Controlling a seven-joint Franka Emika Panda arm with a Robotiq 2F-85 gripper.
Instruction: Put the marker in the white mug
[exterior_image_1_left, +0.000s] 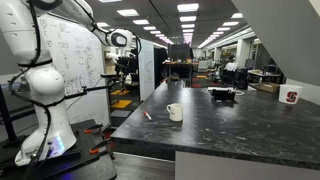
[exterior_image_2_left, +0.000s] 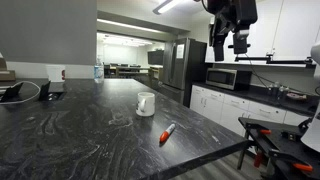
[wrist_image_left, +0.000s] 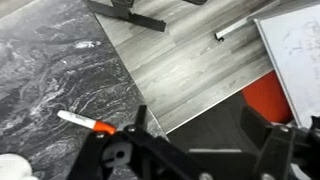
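Observation:
The marker (exterior_image_2_left: 167, 132), a short red and white stick, lies flat on the dark marbled counter near its corner; it also shows in an exterior view (exterior_image_1_left: 147, 116) and in the wrist view (wrist_image_left: 85, 123). The white mug (exterior_image_2_left: 146, 103) stands upright a little behind it, handle to the side, and shows in an exterior view (exterior_image_1_left: 175, 112). My gripper (exterior_image_2_left: 228, 42) hangs high above and beyond the counter's edge, far from both. In the wrist view its two fingers (wrist_image_left: 205, 125) stand wide apart and hold nothing.
The dark counter (exterior_image_2_left: 80, 130) ends in a corner close to the marker. A white cup with a red mark (exterior_image_1_left: 291, 97) stands far off. A black object with cables (exterior_image_1_left: 222, 95) lies mid-counter. A whiteboard (exterior_image_1_left: 75, 50) stands beside the arm's base.

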